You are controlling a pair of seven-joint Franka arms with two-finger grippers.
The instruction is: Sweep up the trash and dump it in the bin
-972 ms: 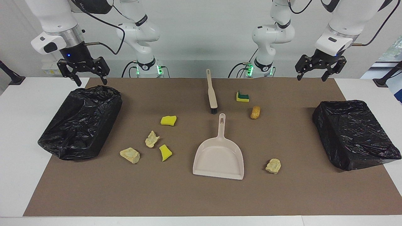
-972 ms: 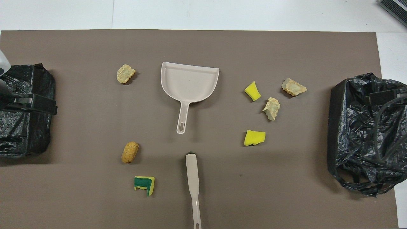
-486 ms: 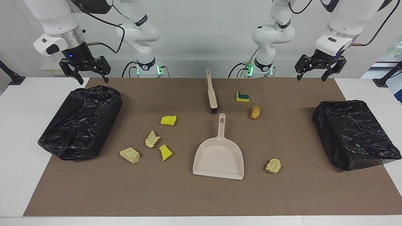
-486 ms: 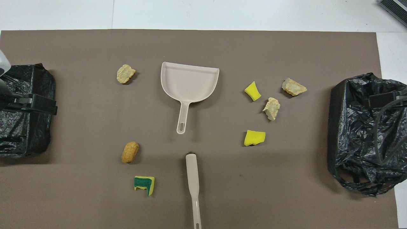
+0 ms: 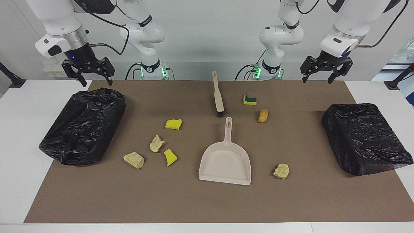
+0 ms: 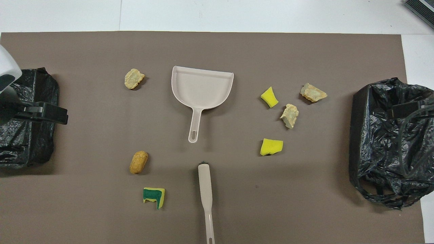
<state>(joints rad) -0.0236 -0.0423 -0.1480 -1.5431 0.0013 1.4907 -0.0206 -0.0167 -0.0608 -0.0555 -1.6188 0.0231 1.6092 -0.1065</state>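
Observation:
Several scraps of trash lie on the brown mat: a green-backed sponge and an orange-brown lump near the brush, a pale chunk beside the dustpan, and yellow sponge pieces with pale chunks toward the right arm's end. A black-bagged bin stands at that end. My right gripper hangs open and empty over the bin. At the other end, my left gripper hovers, also open and empty.
A second black-bagged bin stands at the left arm's end of the table. The dustpan's handle points toward the robots, in line with the brush head. White tabletop borders the mat at both ends.
My left gripper has drifted a little toward the table's middle. My right gripper has barely moved above its bin. Nothing on the mat has moved.

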